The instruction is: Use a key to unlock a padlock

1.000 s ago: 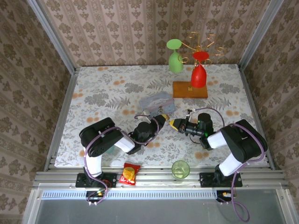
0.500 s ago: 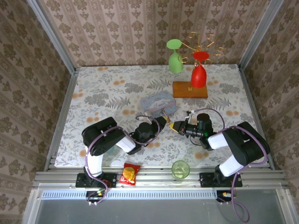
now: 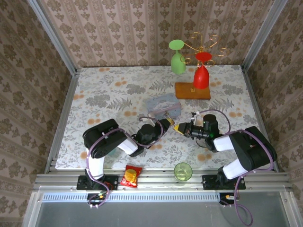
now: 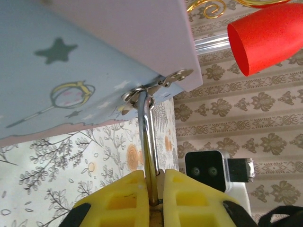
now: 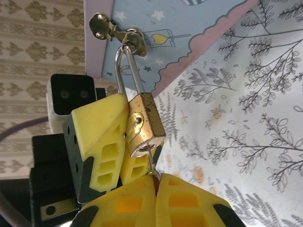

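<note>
The small brass padlock (image 5: 144,124) hangs by its silvery shackle (image 4: 148,137) from the hasp (image 5: 124,35) of a pale blue cartoon tin (image 3: 162,106). My left gripper (image 4: 154,177) is shut on the padlock, and its yellow fingers (image 5: 102,139) clamp the body from the side. My right gripper (image 5: 156,182) is shut on a key (image 5: 151,161), whose thin blade sits in the keyhole at the padlock's bottom. In the top view the left gripper (image 3: 166,124) and the right gripper (image 3: 177,126) meet tip to tip just in front of the tin. The key's head is hidden between the right fingers.
A wooden base (image 3: 192,91) at the back right carries a red glass (image 3: 201,75), a green glass (image 3: 177,59) and a gold wire stand (image 3: 203,42). A green cup (image 3: 182,171) and a red snack packet (image 3: 131,176) lie on the near rail.
The right arm's wrist and forearm have shifted slightly to the right while its fingertips stay at the padlock. The left gripper and the tin have barely moved.
</note>
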